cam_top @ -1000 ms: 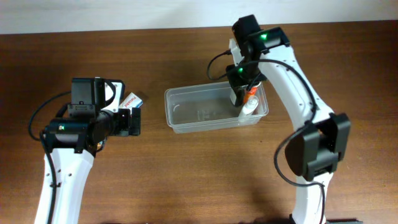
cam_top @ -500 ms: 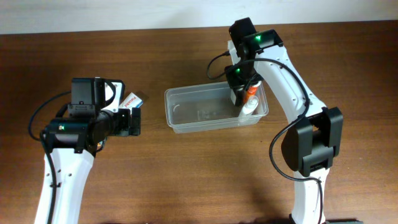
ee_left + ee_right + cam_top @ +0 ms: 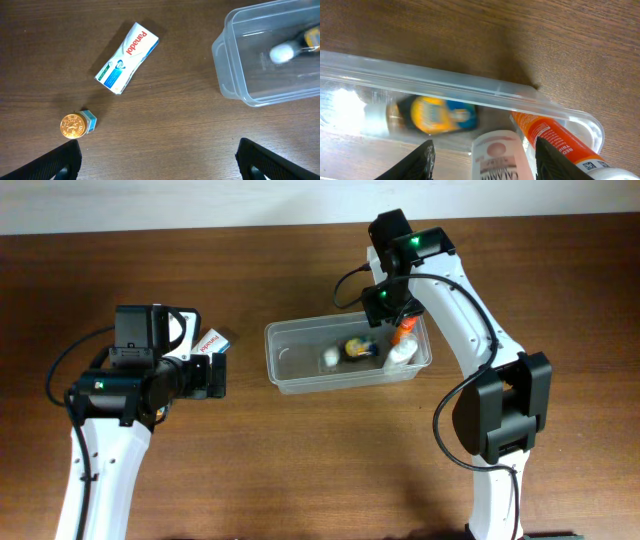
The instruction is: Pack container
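Packing looks part done: the container (image 3: 290,368) sits in the middle of the counter (image 3: 300,460), long side running left to right, and we count three things inside it. An orange tube (image 3: 555,137) and a pale bottle (image 3: 497,155) lean together against its right end wall, which leaves the rest of the floor free. A small bottle with a yellow-and-blue label (image 3: 437,115) lies on its side near the middle, blurred in every view that shows it, so we judge it is rolling. The right pincer (image 3: 484,144) hangs over the far right corner of the container, fingers apart and nothing between them, a stance that suits dropping things in. Two things lie outside on the counter, left of the container: one Panadol box (image 3: 127,57) lying flat and one little gold-lidded jar (image 3: 75,125) near it. The left pincer (image 3: 157,152) hovers above them, fingers spread wide and holding nothing, well placed, we judge, to fetch either. So: one container, three things packed, two to go
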Controlling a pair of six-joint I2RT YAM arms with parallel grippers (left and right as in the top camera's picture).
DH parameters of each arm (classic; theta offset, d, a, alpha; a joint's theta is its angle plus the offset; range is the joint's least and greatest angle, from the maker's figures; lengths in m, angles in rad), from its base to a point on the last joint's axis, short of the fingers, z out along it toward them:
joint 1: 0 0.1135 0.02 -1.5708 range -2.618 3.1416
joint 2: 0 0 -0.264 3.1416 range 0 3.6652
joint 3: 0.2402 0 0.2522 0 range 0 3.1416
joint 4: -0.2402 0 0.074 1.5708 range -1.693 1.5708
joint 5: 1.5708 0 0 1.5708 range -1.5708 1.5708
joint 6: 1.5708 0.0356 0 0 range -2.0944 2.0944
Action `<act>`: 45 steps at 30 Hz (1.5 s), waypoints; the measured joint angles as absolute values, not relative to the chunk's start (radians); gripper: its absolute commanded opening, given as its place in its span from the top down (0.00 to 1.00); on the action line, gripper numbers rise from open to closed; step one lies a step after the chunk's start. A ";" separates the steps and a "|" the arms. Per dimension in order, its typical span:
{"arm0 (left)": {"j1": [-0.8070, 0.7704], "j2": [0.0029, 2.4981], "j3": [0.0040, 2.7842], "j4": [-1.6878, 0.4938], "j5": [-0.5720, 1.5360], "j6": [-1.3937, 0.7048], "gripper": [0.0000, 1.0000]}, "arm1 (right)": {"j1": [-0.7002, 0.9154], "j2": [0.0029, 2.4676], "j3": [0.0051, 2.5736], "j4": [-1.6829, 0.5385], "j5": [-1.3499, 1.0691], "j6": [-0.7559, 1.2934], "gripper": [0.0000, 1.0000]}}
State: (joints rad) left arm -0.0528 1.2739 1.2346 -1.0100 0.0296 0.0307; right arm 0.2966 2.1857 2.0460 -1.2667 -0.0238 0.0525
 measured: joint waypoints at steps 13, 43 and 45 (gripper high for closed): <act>-0.053 1.274 1.235 -1.010 0.030 0.031 0.01 | 0.297 2.186 2.047 -1.282 -0.024 0.047 0.40; -0.052 1.539 1.528 -1.024 -0.014 0.135 0.01 | -0.120 1.884 2.175 -1.692 -0.062 0.184 0.01; -0.049 1.611 1.547 -0.999 -0.015 0.159 0.01 | -0.133 1.884 2.127 -1.692 -0.064 0.184 0.01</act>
